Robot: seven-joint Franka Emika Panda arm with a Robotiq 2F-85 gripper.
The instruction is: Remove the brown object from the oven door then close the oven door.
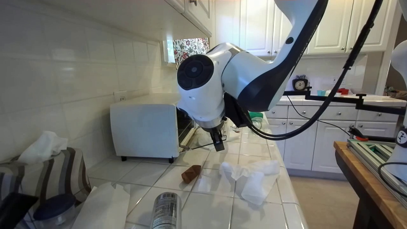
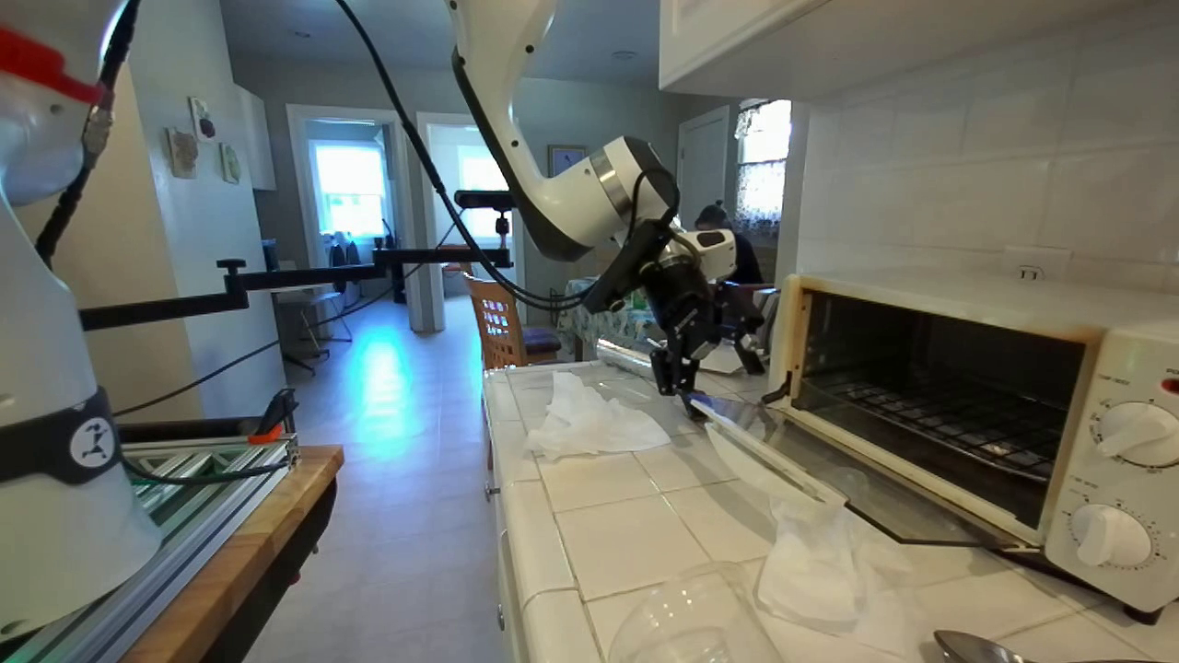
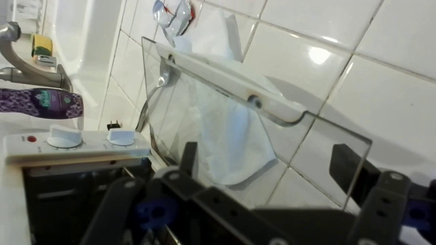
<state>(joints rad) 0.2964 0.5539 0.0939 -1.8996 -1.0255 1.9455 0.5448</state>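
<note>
Seeing the small brown elongated lump (image 1: 191, 173) on the white tiled counter (image 1: 210, 210), near the front corner of the white boxy toaster oven (image 1: 144, 130), at the end away from the round white knobs (image 2: 1139, 433), you can judge the removal done. The clear glass, white-handled oven door (image 3: 218, 79) is lowered before the oven; shutting it remains. Your black two-fingered gripper (image 3: 265, 156) stands wide at the door's end away from the oven's knobs, one finger seemingly behind the glass; contact you cannot tell. Should you pinch that bare glass and lift, it could slip, or the lopsided pull twist the door. The crumpled white paper sheet (image 2: 811, 571) before the oven's knob end might snag underneath.
</note>
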